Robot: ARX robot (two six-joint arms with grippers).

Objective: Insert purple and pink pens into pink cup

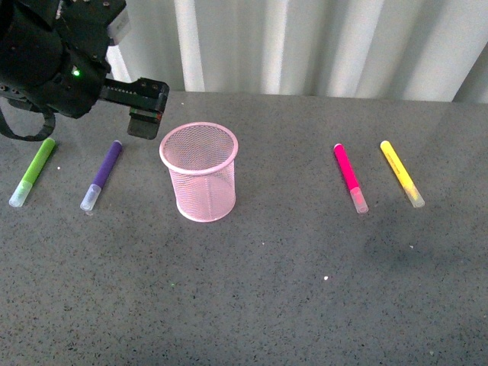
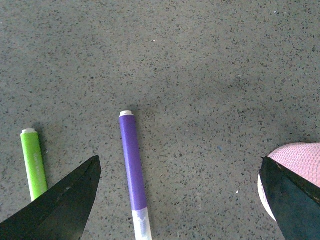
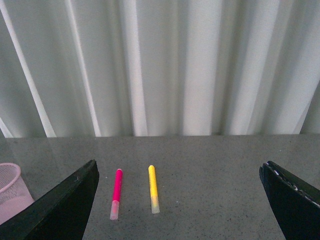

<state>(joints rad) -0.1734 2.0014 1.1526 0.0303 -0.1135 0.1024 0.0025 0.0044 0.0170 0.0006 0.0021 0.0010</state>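
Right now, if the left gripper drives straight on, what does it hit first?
Likely bare table, between the purple pen and pink cup. The pen lies inside the open left gripper's span but off-centre; depth is unclear.

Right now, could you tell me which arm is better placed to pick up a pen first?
Probably the left. The left gripper hangs open over the purple pen, near the pink cup. The right gripper, also open, sits farther back from the pink pen, outside the front view.
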